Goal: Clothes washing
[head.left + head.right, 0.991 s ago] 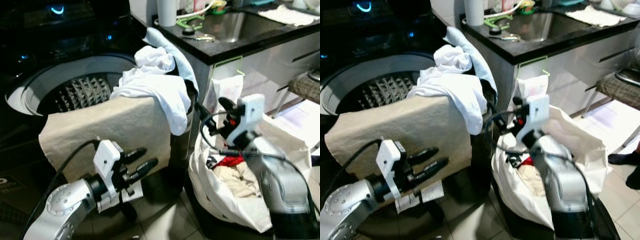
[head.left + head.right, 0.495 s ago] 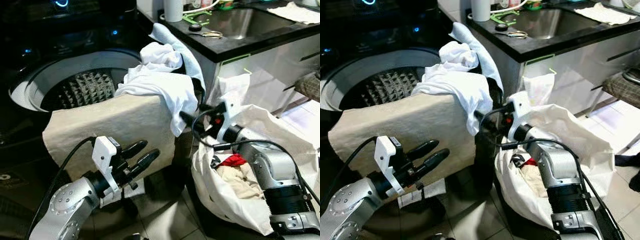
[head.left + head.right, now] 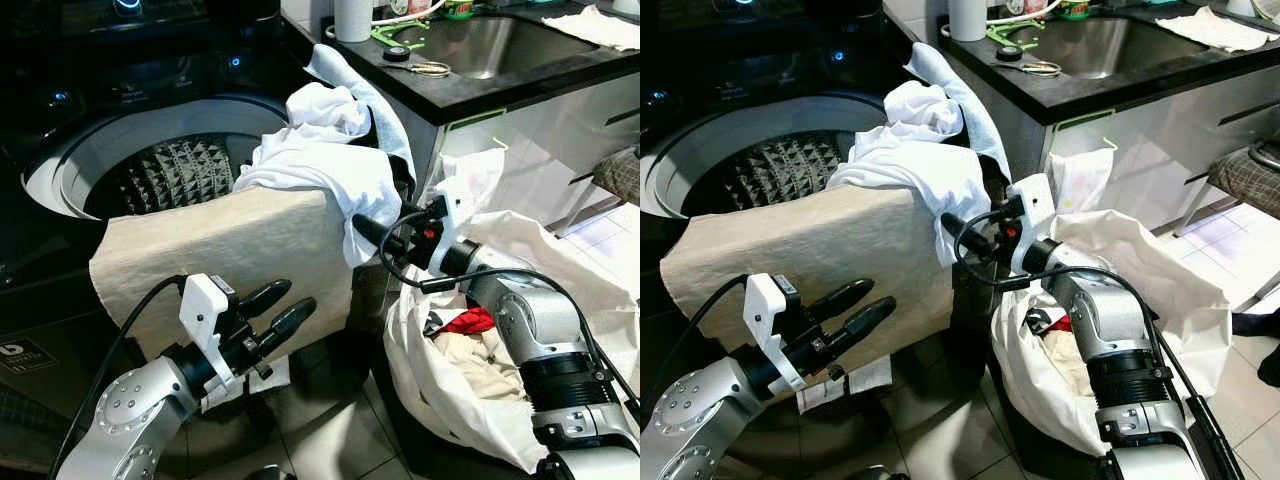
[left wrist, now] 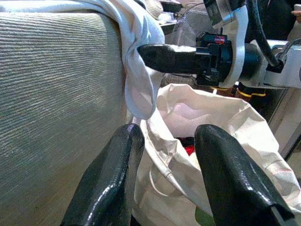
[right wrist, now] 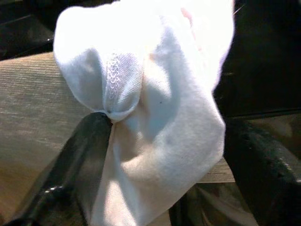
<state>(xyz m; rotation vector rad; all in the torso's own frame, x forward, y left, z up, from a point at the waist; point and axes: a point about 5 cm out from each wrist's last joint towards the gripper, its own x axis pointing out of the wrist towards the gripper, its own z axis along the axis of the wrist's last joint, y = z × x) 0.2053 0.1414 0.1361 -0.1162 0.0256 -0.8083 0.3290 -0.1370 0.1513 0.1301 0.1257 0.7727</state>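
A white shirt (image 3: 330, 180) hangs over the rim of the washing machine (image 3: 60, 175), on top of a beige towel (image 3: 220, 265). The right gripper (image 3: 365, 232) has its fingers spread wide around the shirt's hanging end, touching it. The left gripper (image 3: 278, 312) is open too, holding nothing, in front of the towel. A white laundry bag (image 3: 470, 400) sits beside the machine.
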